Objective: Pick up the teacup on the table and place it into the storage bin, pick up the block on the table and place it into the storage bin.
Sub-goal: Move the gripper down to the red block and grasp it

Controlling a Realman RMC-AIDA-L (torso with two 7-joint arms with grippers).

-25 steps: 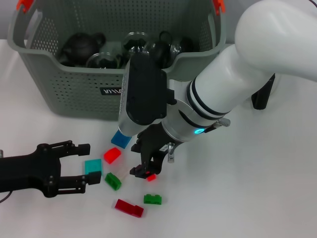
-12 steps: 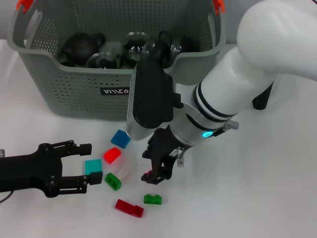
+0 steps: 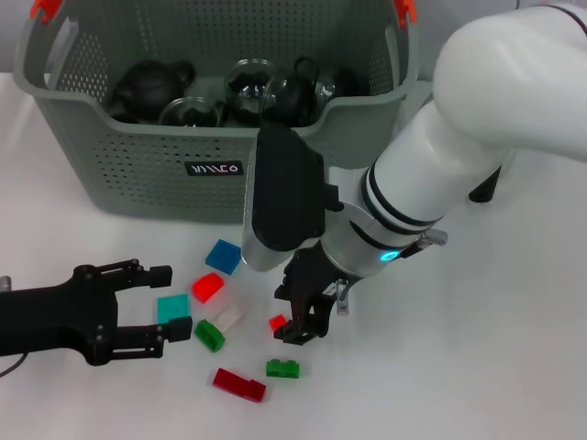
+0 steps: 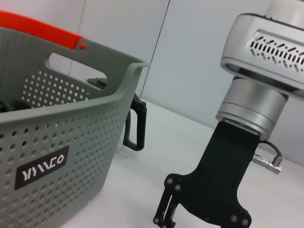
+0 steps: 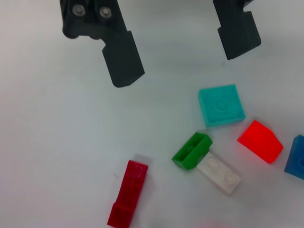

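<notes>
i am the right arm, reaching from the right edge of the table (image 3: 514, 367) down into the scatter of blocks in front of the storage bin (image 3: 138, 174). my right gripper (image 3: 307, 321) hangs low over the table, just beside the small red block (image 3: 278, 323), which lies flat on the surface and, as far as i can see, is not held. whether my right gripper is open or closed i cannot tell from here.

my left gripper (image 3: 170, 301) lies low near the left edge with its fingers (image 5: 121, 57) spread wide, the teal block (image 3: 171, 307) near the gap between them. i judge it sits there ready for that block while i work the red one.

no teacup stands on the table; the bin holds dark pots and glassware.

the bin's front wall rises straight behind me, so carrying a block in means lifting above its rim first. the right part of the table is bare, giving me room to back off. on my left the other blocks lie close together, so that side is tight.
</notes>
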